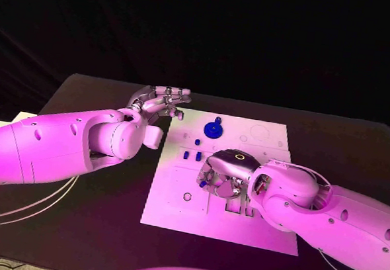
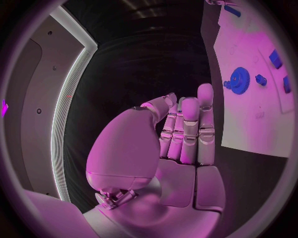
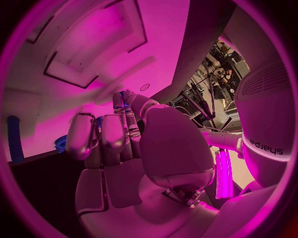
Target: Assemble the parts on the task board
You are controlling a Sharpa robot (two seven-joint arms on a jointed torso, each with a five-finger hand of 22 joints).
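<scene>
Over the middle of the task board (image 1: 172, 205), my right hand (image 1: 220, 178) pinches a small blue part (image 3: 127, 95) at its fingertips, so I judge I am seating it; next comes careful alignment and pressing. At twelve o'clock lies the blue gear (image 1: 213, 130). My left hand (image 1: 164, 99) hovers empty, fingers straight, at the board's ten o'clock.

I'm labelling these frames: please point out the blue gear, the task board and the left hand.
blue gear (image 1: 213, 130): head view, on the gear's round face.
task board (image 1: 176, 209): head view, on a bare near-left part of the white plate.
left hand (image 1: 161, 101): head view, on the hand's middle.
</scene>
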